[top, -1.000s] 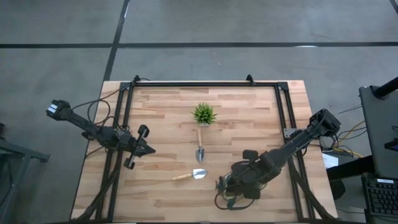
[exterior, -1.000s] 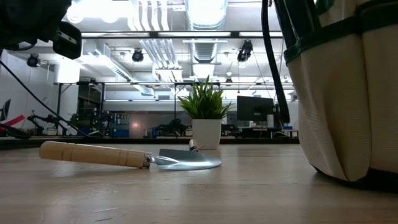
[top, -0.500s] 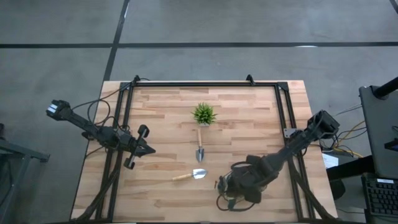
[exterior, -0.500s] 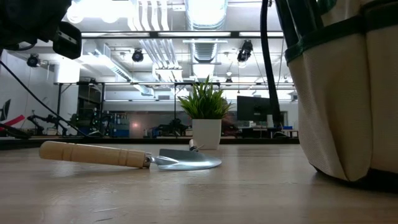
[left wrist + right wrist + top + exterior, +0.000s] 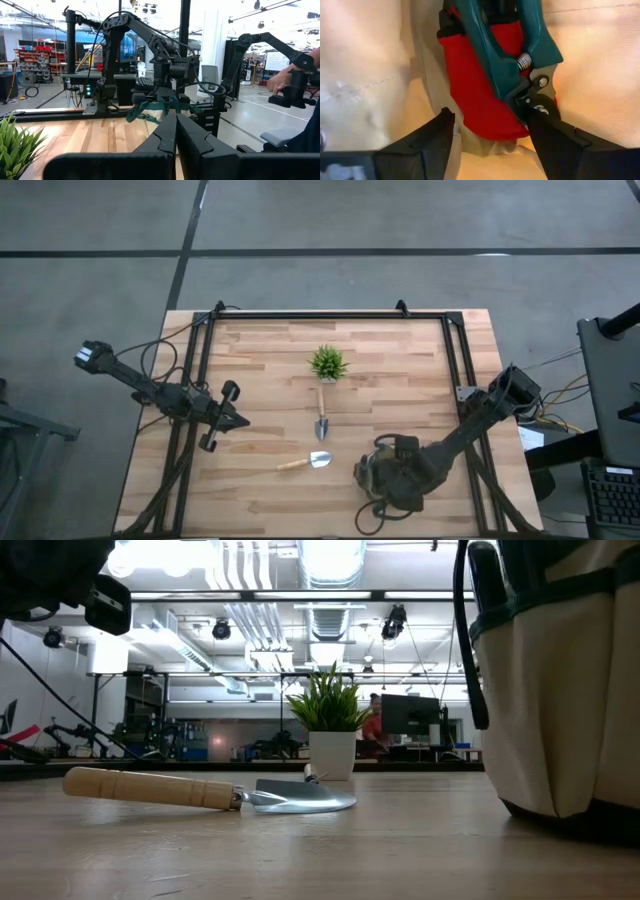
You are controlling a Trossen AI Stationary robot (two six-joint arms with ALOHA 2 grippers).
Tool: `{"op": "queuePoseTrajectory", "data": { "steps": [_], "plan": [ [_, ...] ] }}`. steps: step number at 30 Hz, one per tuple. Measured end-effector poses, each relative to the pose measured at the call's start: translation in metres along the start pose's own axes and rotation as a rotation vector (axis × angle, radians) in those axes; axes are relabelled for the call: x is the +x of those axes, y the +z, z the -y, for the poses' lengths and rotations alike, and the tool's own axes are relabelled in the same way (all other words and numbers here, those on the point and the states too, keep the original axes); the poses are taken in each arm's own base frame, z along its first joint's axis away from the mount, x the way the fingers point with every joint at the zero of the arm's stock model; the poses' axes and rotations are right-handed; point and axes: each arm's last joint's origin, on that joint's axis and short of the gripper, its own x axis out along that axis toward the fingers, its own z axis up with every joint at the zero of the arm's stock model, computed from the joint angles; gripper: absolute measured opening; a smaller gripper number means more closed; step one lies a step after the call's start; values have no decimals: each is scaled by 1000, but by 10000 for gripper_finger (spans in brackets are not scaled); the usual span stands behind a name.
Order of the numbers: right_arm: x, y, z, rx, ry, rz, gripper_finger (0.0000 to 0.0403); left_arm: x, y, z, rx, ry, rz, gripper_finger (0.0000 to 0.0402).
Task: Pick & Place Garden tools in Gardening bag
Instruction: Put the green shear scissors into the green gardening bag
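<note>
The cream gardening bag (image 5: pixel 385 477) (image 5: pixel 565 690) stands on its base at the table's near right. My right gripper (image 5: pixel 492 132) is down inside it, open. Just ahead of its fingers lie teal-handled pruning shears (image 5: pixel 507 55) on a red glove-like item (image 5: pixel 470 95), against the bag's inner wall. Two wooden-handled trowels lie flat on the table: one (image 5: pixel 321 420) just near of the plant, the other (image 5: pixel 305 462) (image 5: pixel 210 791) left of the bag. My left gripper (image 5: pixel 235 420) (image 5: pixel 175 137) hovers shut at the table's left.
A small spiky potted plant (image 5: pixel 327 364) (image 5: pixel 331 730) stands at the table's middle, toward the far edge. A black frame (image 5: pixel 330 315) runs along the far and side edges. Beyond the table a person's hand (image 5: pixel 280 82) grips another arm.
My right arm has shifted toward the table's near edge, staying in the bag's mouth. The bag has slid a little toward the table's right edge. The trowels and the plant have stayed where they were.
</note>
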Motion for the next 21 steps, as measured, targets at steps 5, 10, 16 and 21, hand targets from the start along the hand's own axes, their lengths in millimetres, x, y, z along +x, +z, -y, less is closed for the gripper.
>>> {"op": "queuePoseTrajectory", "data": {
  "steps": [5, 10, 16, 21],
  "plan": [
    [1, 0, 0, -6, -18, 15, 234, 0, 0, 0, 0, 0, 0, 12],
    [1, 1, 1, -3, -36, 27, 200, 0, 0, 0, 0, 0, 0, 12],
    [3, 4, 3, 11, -32, 44, 96, 0, 0, 0, 0, 0, 0, 12],
    [-1, 7, 7, 31, -18, 50, 17, 0, 0, 0, 0, 0, 0, 12]
  ]
}}
